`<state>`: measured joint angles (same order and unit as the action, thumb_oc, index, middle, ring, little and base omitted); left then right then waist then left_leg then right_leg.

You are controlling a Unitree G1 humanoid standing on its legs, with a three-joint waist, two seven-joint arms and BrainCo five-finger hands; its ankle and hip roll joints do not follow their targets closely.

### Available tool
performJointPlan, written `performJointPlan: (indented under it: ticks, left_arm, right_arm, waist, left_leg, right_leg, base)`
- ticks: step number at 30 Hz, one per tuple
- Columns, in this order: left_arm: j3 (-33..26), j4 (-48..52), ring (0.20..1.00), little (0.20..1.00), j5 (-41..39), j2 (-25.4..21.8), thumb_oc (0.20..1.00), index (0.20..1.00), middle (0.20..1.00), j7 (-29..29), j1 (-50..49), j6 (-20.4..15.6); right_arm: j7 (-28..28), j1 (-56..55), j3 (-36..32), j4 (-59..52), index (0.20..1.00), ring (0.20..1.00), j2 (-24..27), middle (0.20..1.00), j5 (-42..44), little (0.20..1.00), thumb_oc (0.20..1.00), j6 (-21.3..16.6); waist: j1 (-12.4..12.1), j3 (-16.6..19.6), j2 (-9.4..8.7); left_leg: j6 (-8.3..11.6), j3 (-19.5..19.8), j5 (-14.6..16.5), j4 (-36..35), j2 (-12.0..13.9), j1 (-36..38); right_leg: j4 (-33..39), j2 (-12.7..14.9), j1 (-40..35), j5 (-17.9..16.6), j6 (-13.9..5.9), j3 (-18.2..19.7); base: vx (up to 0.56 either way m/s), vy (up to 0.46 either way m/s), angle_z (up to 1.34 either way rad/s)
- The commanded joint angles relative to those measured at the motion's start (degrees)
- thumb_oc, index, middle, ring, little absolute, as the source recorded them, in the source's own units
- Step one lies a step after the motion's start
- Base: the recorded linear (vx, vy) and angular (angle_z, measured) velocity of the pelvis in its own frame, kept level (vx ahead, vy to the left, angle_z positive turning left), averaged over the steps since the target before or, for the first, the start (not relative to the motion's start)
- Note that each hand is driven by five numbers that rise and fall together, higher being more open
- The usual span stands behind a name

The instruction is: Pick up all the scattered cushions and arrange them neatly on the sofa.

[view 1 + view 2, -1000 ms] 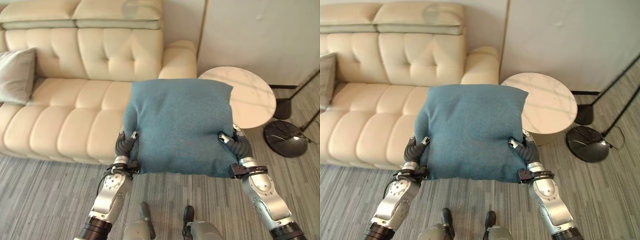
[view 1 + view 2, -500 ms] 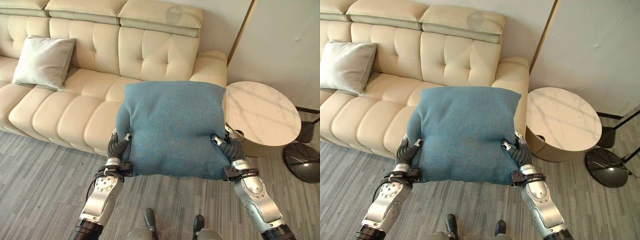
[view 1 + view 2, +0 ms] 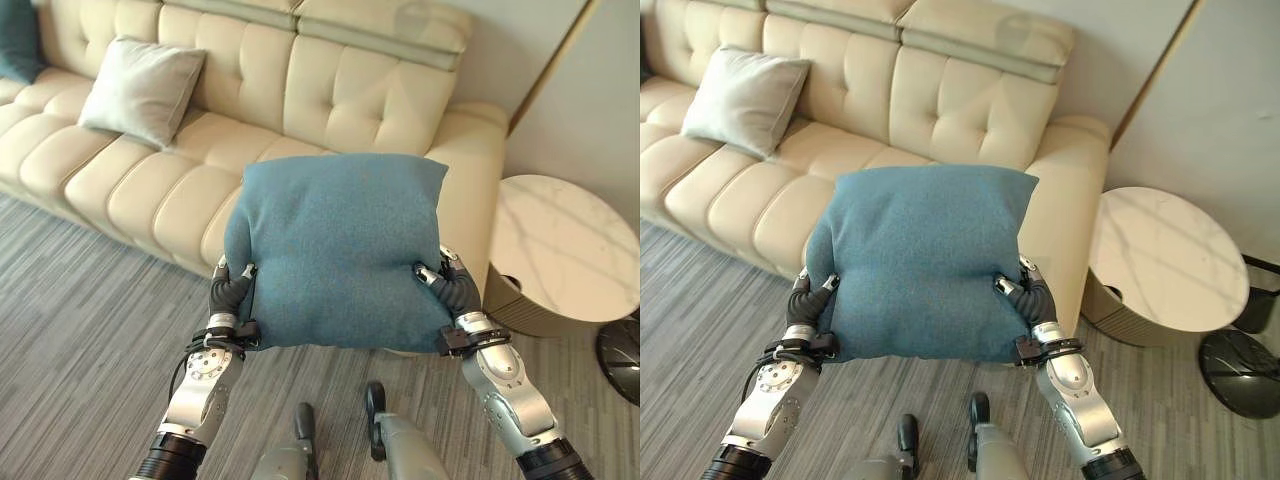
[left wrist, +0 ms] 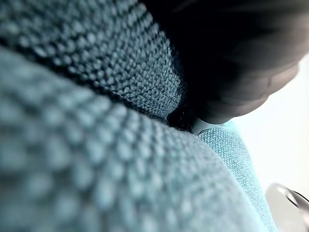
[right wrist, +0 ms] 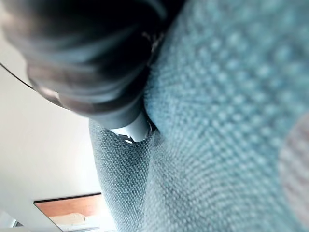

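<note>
Gripping teal cushion [image 3: 335, 250] edges, left hand [image 3: 229, 291] and right hand [image 3: 450, 288], apparently thumbs on top, above sofa [image 3: 330, 95] front

The view swung left along the sofa [image 3: 330, 100] over the last second. The grey cushion [image 3: 140, 88], which had sat cut off at the picture's left edge, came fully into sight on the seat. A dark teal cushion [image 3: 18, 40] slid in at the far upper left corner. The round marble side table [image 3: 560, 255] drifted right and was cut by the frame's edge. The black lamp base [image 3: 1240, 372] ended up low and right, partly cut off.
</note>
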<state>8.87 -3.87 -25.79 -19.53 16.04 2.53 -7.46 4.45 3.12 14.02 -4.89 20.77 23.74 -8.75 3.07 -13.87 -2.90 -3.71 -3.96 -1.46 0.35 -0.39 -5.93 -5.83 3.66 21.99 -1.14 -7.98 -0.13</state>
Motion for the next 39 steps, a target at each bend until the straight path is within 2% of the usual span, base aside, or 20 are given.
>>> performJointPlan:
  ticks: [1,3,4,5,8,9,11,14,15,17,18,22,25,27,30,32,34,35,37,39]
  left_arm:
    - [3.05,7.44,0.200,0.200,4.41,1.59,0.200,0.200,0.200,-3.90,5.11,-7.00]
    - [3.35,7.58,0.200,0.200,4.17,1.80,0.200,0.200,0.200,-4.28,4.45,-7.28]
    - [3.38,7.33,0.200,0.200,4.19,2.01,0.200,0.200,0.200,-3.99,4.61,-7.18]
    - [3.61,7.31,0.200,0.200,3.18,2.54,0.200,0.200,0.200,-4.44,4.36,-7.22]
    - [3.79,7.39,0.200,0.200,3.02,2.52,0.200,0.200,0.200,-4.66,4.37,-7.29]
    - [4.25,7.13,0.200,0.200,2.87,2.45,0.200,0.200,0.200,-4.95,4.61,-6.97]
    - [4.12,6.50,0.200,0.200,3.04,2.74,0.200,0.200,0.200,-5.13,4.56,-6.65]
    - [3.89,5.92,0.200,0.200,3.69,2.66,0.200,0.200,0.200,-5.09,4.88,-6.15]
    - [3.92,6.02,0.200,0.200,3.90,2.53,0.200,0.200,0.200,-5.11,4.93,-6.11]
    - [3.77,6.08,0.200,0.200,4.21,2.51,0.200,0.200,0.200,-4.75,5.23,-6.17]
    - [3.99,5.28,0.200,0.200,4.82,2.63,0.200,0.200,0.200,-3.24,6.02,-6.47]
    - [4.12,4.94,0.200,0.200,5.08,2.77,0.200,0.200,0.200,-2.23,6.25,-6.90]
    - [5.28,4.75,0.200,0.200,5.31,2.94,0.200,0.200,0.200,-3.04,6.34,-6.73]
    - [5.53,4.63,0.200,0.200,5.27,2.64,0.200,0.200,0.200,-3.11,6.60,-6.61]
    - [4.85,4.11,0.200,0.200,6.13,0.71,0.200,0.200,0.200,-3.07,7.34,-6.38]
    - [4.03,4.22,0.200,0.200,6.44,-0.54,0.200,0.200,0.200,-2.56,7.39,-6.41]
    - [3.16,4.30,0.200,0.200,6.40,-1.47,0.200,0.200,0.200,-1.82,7.29,-6.49]
    - [3.27,4.21,0.200,0.200,6.45,-1.30,0.200,0.200,0.200,-1.85,6.95,-6.58]
    - [3.34,4.06,0.200,0.200,6.98,-0.71,0.200,0.200,0.200,-2.12,6.05,-6.12]
    - [2.90,4.04,0.200,0.200,7.06,-0.69,0.200,0.200,0.200,-2.26,5.71,-5.90]
  right_arm:
    - [-4.71,3.88,2.18,-6.15,0.200,0.200,-2.39,0.200,2.22,0.200,0.200,-6.38]
    - [-5.01,3.63,2.43,-5.53,0.200,0.200,-2.23,0.200,2.43,0.200,0.200,-6.20]
    - [-4.77,3.04,1.82,-5.44,0.200,0.200,-1.67,0.200,2.05,0.200,0.200,-6.55]
    - [-4.66,1.67,0.32,-5.12,0.200,0.200,-0.50,0.200,1.54,0.200,0.200,-6.38]
    - [-4.26,1.48,-0.13,-4.79,0.200,0.200,-0.01,0.200,1.27,0.200,0.200,-6.53]
    - [-3.68,1.02,-0.84,-4.23,0.200,0.200,1.26,0.200,1.09,0.200,0.200,-6.46]
    - [-3.42,0.29,-1.70,-3.58,0.200,0.200,2.17,0.200,0.72,0.200,0.200,-6.24]
    - [-2.75,0.26,-3.43,-3.89,0.200,0.200,2.71,0.200,0.26,0.200,0.200,-6.45]
    - [-2.74,0.29,-3.89,-4.18,0.200,0.200,2.40,0.200,0.40,0.200,0.200,-6.49]
    - [-2.23,0.50,-4.39,-4.10,0.200,0.200,2.16,0.200,-0.15,0.200,0.200,-6.66]
    - [-1.09,0.65,-4.69,-3.15,0.200,0.200,1.66,0.200,-1.71,0.200,0.200,-6.38]
    - [-0.59,0.55,-4.81,-2.84,0.200,0.200,1.79,0.200,-3.48,0.200,0.200,-6.00]
    - [-0.78,-0.06,-4.96,-3.12,0.200,0.200,1.73,0.200,-6.45,0.200,0.200,-5.45]
    - [-0.70,0.39,-4.73,-3.07,0.200,0.200,1.42,0.200,-6.76,0.200,0.200,-5.14]
    - [-0.92,2.89,-3.36,-2.82,0.200,0.200,-0.95,0.200,-7.02,0.200,0.200,-4.91]
    - [-0.88,4.37,-2.28,-2.61,0.200,0.200,-2.54,0.200,-6.98,0.200,0.200,-4.92]
    - [-0.83,5.85,-0.83,-2.46,0.200,0.200,-3.69,0.200,-6.89,0.200,0.200,-4.86]
    - [-0.63,5.99,-0.39,-2.16,0.200,0.200,-3.87,0.200,-6.86,0.200,0.200,-5.03]
    - [-0.76,5.66,-0.41,-1.60,0.200,0.200,-3.53,0.200,-7.26,0.200,0.200,-5.05]
    - [-0.73,5.98,-0.11,-1.28,0.200,0.200,-3.34,0.200,-7.33,0.200,0.200,-4.81]
  waist:
    - [2.70,4.17,-0.87]
    - [2.71,5.22,-1.26]
    - [3.12,6.09,-0.54]
    - [4.20,6.98,0.42]
    - [4.81,7.20,0.23]
    - [5.21,6.94,-0.21]
    - [5.13,6.95,-1.20]
    - [4.67,6.66,-2.48]
    - [4.54,6.73,-2.72]
    - [3.98,6.57,-2.06]
    - [3.24,6.21,-1.48]
    - [2.66,6.64,-0.91]
    - [3.21,8.10,0.57]
    - [3.31,8.05,0.25]
    - [2.52,7.97,-1.13]
    - [1.73,7.85,-1.29]
    - [0.47,7.74,-0.63]
    - [0.56,7.94,-0.41]
    - [0.80,8.26,-0.36]
    - [0.26,8.29,-0.29]
  left_leg:
    - [3.48,0.88,13.97,3.76,-3.71,12.66]
    - [4.23,1.28,14.12,3.93,-3.06,14.18]
    - [5.15,2.08,13.03,4.53,-1.93,14.88]
    - [7.79,2.20,8.74,9.78,-0.17,13.08]
    - [8.45,1.55,6.54,13.87,0.66,11.24]
    - [8.59,1.45,1.93,23.54,1.77,6.19]
    - [7.05,0.16,3.06,27.17,2.35,1.79]
    - [5.72,-1.61,7.60,21.65,4.13,-1.93]
    - [5.90,-1.42,7.48,18.47,4.44,-2.35]
    - [7.50,1.13,4.75,11.73,5.83,-4.14]
    - [10.19,5.95,-1.18,5.98,8.65,-6.28]
    - [12.05,8.40,-3.46,3.31,10.91,-6.75]
    - [11.73,5.40,-0.40,3.80,10.09,-4.30]
    - [11.23,4.66,0.42,4.86,9.36,-4.23]
    - [8.66,-1.23,3.61,7.36,7.69,-3.24]
    - [7.62,-4.89,4.59,6.67,7.25,-1.42]
    - [6.83,-8.17,4.45,5.14,7.13,0.27]
    - [6.40,-8.97,4.01,3.98,6.18,1.16]
    - [5.79,-9.37,3.27,1.69,4.08,2.81]
    - [5.63,-9.74,2.91,0.87,3.19,3.39]
  right_leg:
    - [1.32,-0.93,-1.13,-5.06,-1.27,-2.45]
    - [1.79,-0.65,-3.14,-5.15,-0.76,-3.79]
    - [1.19,-1.73,-3.97,-4.77,-0.26,-2.81]
    - [1.25,-2.74,-6.16,-4.10,1.06,-1.32]
    - [1.46,-2.48,-6.98,-3.72,1.69,-1.13]
    - [1.31,-3.01,-9.22,-1.87,3.91,0.01]
    - [1.09,-2.50,-11.16,-0.15,4.87,1.14]
    - [0.80,-1.60,-13.50,1.57,4.20,2.83]
    - [0.62,-1.28,-13.86,1.97,4.04,3.32]
    - [-0.05,-1.48,-15.17,3.43,3.87,4.82]
    - [-0.75,-1.45,-16.86,4.89,3.41,7.89]
    - [-0.58,-0.35,-18.44,6.07,2.51,10.35]
    - [0.27,3.63,-19.97,5.69,0.34,11.88]
    - [0.28,4.50,-19.66,4.83,-0.22,12.38]
    - [0.04,6.99,-17.24,0.88,-2.07,13.84]
    - [-0.48,7.90,-15.45,-1.37,-2.25,10.90]
    - [-2.32,9.74,-14.02,-2.01,-1.46,2.33]
    - [-3.46,8.38,-14.23,-0.52,-0.73,-0.26]
    - [-4.21,3.96,-14.62,1.58,-0.47,0.05]
    - [-4.04,2.69,-14.68,2.13,-0.42,-0.68]
  base:
    - [0.35,-0.100,0.64]
    - [0.27,-0.152,0.38]
    - [0.43,-0.251,0.17]
    - [0.32,-0.206,0.14]
    - [0.18,-0.126,0.55]
    - [0.22,-0.170,0.38]
    - [0.27,-0.141,0.25]
    - [0.25,0.007,-0.31]
    - [0.28,0.139,-0.55]
    - [0.31,0.275,-0.78]
    - [0.29,0.302,-0.87]
    - [0.24,0.321,-0.93]
    - [0.27,0.500,-0.72]
    - [0.07,0.259,-0.29]
    - [0.04,0.327,-0.70]
    - [0.00,0.296,-0.87]
    - [-0.01,0.312,-1.86]
    - [0.04,0.320,-1.01]
    - [0.07,0.283,-0.25]
    - [0.03,0.143,-0.13]
